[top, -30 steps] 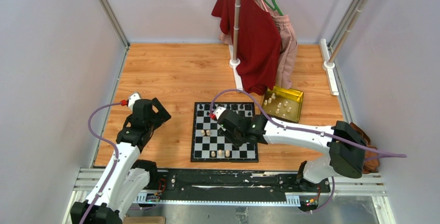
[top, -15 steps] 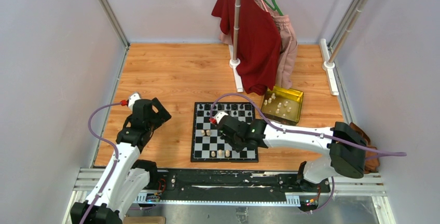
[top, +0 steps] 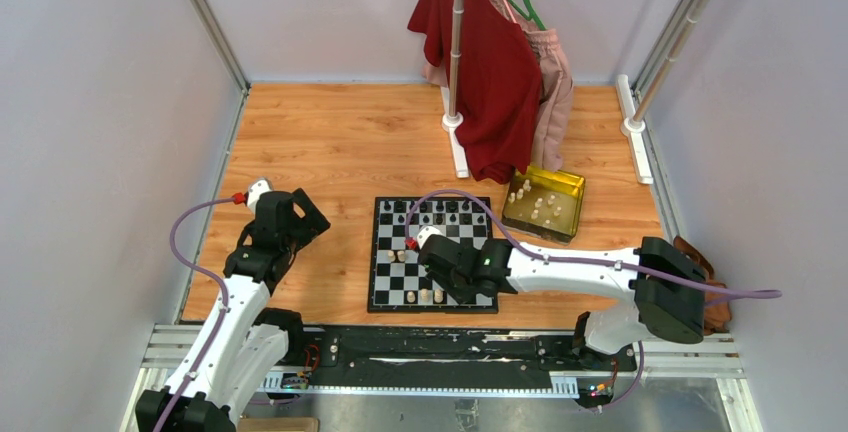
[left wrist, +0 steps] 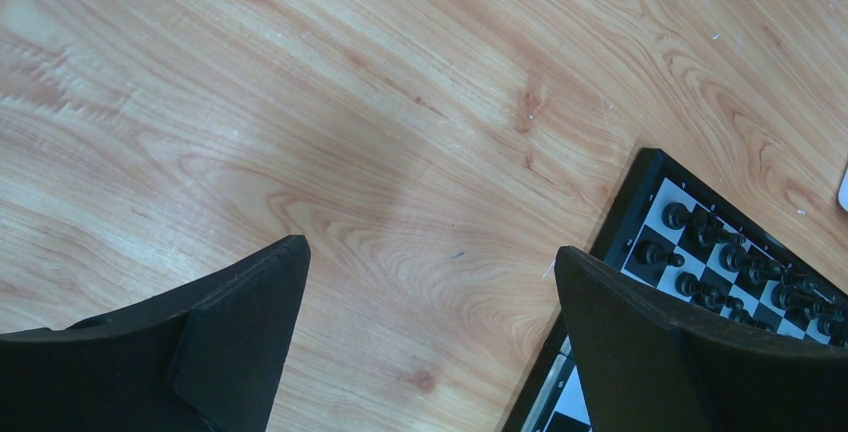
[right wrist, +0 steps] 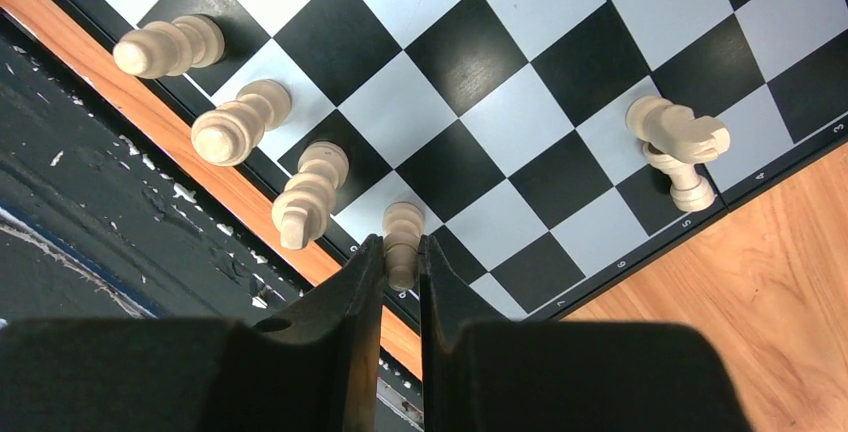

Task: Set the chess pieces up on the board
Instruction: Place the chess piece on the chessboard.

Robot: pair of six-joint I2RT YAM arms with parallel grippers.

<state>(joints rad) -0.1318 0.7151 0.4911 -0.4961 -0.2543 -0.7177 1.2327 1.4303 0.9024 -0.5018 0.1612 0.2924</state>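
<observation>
A shiny yellow tin (top: 578, 202) sits on the right half of the bench, just beside the far right corner of the board (top: 385, 277). Several loose pale chessmen (top: 548, 198) lie scattered inside it.

The board lies near the middle of the near edge. Black chessmen (top: 440, 214) fill its far rows. Three pale pieces (right wrist: 240, 122) stand in a line along its near border, and two more (right wrist: 680, 142) lean together on its left side.

The right gripper (right wrist: 402, 267) reaches in over the right border, its jaws clenched on a fourth pale piece (right wrist: 403, 227), which is next in that line. I cannot tell whether the piece's base touches the square.

The left gripper (left wrist: 430, 247) hangs with its jaws released and spread wide. It is over the wood between the board's left border and the bench's left edge, with only the board's far left corner in its view.

Beyond the board, plain wood runs to the far edge. There a rack pole (top: 458, 32) stands with a red garment (top: 490, 62) hanging down close to the tin.
</observation>
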